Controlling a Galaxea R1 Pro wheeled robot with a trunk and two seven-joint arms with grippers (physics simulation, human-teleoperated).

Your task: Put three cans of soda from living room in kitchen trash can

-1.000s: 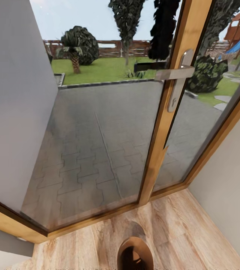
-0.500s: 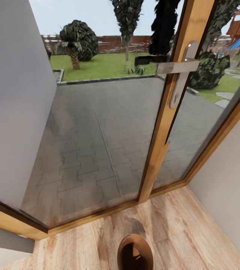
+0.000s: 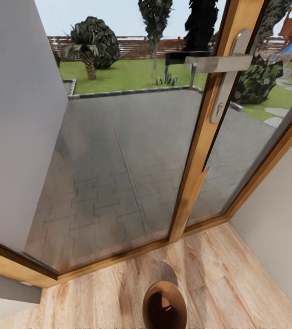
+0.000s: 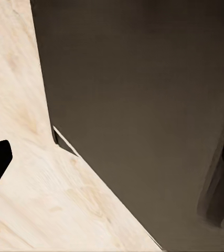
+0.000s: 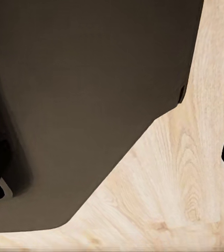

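1. Head view: wood-framed glass door with a steel lever handle; paved patio and garden lie beyond the glass. A grey wall panel stands at the left.
2. Light wood floor runs from the door frame toward the robot.
3. Trash can: round, brown, mouth up, standing on the floor just inside the door frame, at the lower edge of the view. Its copper interior is shadowed; contents cannot be told.
4. Handling, judged: the bin looks rigid and light, so a dropped can could tip it. Release from directly over the mouth.
5. Left wrist view: wood floor and a dark flat surface. Claw state cannot be told.
6. Right wrist view: wood floor and a dark surface. Claw state cannot be told.
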